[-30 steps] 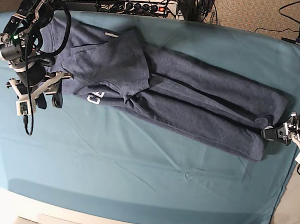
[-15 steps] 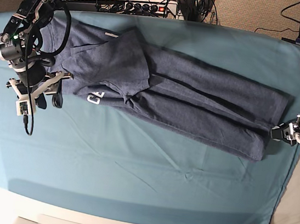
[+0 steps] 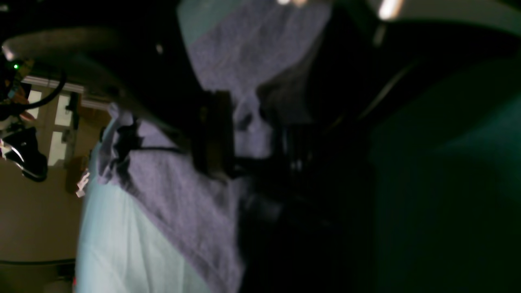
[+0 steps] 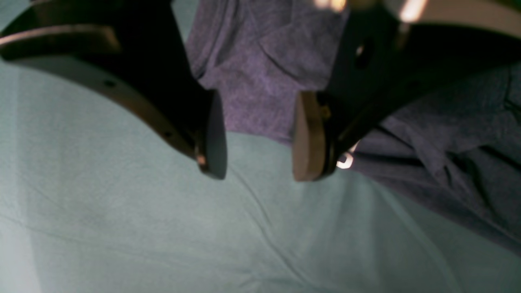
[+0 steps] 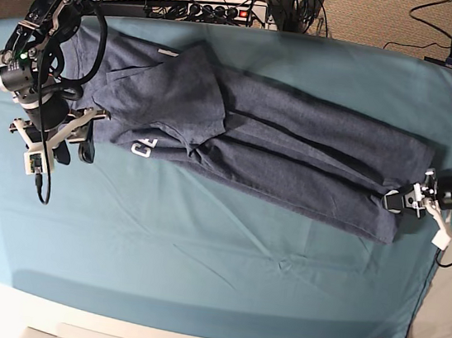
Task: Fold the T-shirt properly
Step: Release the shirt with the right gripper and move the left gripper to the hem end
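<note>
the t-shirt (image 5: 270,154) lies flat on the teal cloth (image 5: 198,257) that covers the surface. it is folded lengthwise into a long band running from the far left corner toward the right edge. the collar end sits at the far left, with a folded flap lying on top of the band. white lettering (image 5: 143,149) shows at the near edge of that flap. the hem end reaches close to the right edge of the surface.

the right gripper (image 5: 69,142) is at the left edge of the surface, just beside the lettering end of the t-shirt. in the right wrist view its fingers (image 4: 213,134) stand apart with a clear gap between them. nothing is between them; cloth and the t-shirt's edge (image 4: 260,101) show through the gap. the fingers hover over the cloth at the border of the t-shirt.

the left gripper (image 5: 401,200) is at the right edge of the surface, at the hem corner of the t-shirt. the left wrist view is dark and blurred; grey-blue fabric (image 3: 244,61) shows close to the fingers. the fingers are partly open. whether they touch the fabric cannot be told from these views, and no grasp is visible.
</note>
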{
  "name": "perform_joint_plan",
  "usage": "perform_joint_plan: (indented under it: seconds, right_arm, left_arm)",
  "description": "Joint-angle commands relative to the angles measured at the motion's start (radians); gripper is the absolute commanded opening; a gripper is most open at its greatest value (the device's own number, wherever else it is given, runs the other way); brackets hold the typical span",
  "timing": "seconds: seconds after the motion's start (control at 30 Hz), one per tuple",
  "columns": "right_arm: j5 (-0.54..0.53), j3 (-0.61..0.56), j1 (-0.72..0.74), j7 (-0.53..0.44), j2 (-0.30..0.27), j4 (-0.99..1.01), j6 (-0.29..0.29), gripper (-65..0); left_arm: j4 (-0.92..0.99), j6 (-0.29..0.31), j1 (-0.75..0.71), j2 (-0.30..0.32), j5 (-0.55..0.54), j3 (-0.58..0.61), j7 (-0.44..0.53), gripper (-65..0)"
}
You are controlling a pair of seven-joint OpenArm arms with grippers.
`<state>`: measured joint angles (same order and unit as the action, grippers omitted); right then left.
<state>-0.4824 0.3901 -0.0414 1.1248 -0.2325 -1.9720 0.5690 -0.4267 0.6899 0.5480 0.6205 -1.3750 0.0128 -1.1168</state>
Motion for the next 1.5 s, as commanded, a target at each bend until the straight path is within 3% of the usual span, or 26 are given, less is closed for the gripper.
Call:
perform_joint_plan:
  seconds: [0.0,0.23,0.3,0.37,0.4,0.6,0.83,0.97,1.13,1.47]
  right_arm:
    - [-0.010,0.005,0.016,-0.028,-0.012,-0.018,-0.001,-37.4]
    - [-0.010,0.005,0.016,-0.027,-0.012,-0.018,-0.001,-37.4]
    - [-0.010,0.005,0.016,-0.027,-0.012,-0.018,-0.001,-37.4]
    - [-0.010,0.005,0.016,-0.027,-0.012,-0.018,-0.001,-37.4]
    - [-0.010,0.005,0.016,-0.027,-0.012,-0.018,0.000,-37.4]
    - [0.004,0.005,0.016,-0.026,-0.012,-0.018,-0.004,-37.4]
    - [0.187,0.005,0.016,-0.040,-0.012,-0.018,-0.117,-37.4]
    - [0.223,0.005,0.011,-0.042,-0.012,-0.018,-0.126,-37.4]
    - [0.248,0.040,-0.007,-0.043,-0.011,-0.017,-0.153,-37.4]
    - [0.266,0.246,-0.088,-0.057,-0.011,-0.017,-0.174,-37.4]
  left_arm:
    - [-0.010,0.003,0.017,0.008,0.006,-0.002,-0.008,-39.0]
    - [-0.010,0.003,0.017,0.009,-0.010,-0.002,-0.008,-41.6]
    - [-0.010,0.004,0.017,0.009,-0.010,-0.002,-0.008,-48.6]
    - [-0.010,0.006,0.017,0.009,-0.012,-0.002,-0.008,-62.3]
    - [-0.010,0.008,0.017,0.008,-0.021,-0.002,-0.008,-65.0]
    - [-0.011,0.008,0.021,0.008,-0.079,-0.002,-0.024,-65.0]
    - [-0.067,0.008,0.034,0.006,-0.109,-0.002,-0.126,-65.0]
    - [-0.107,0.008,0.034,-0.009,-0.109,-0.002,-0.145,-65.0]
    - [-0.139,0.008,0.034,-0.062,-0.109,-0.002,-0.175,-65.0]
    - [-0.256,0.008,0.034,-0.180,-0.109,0.001,-0.211,-65.0]
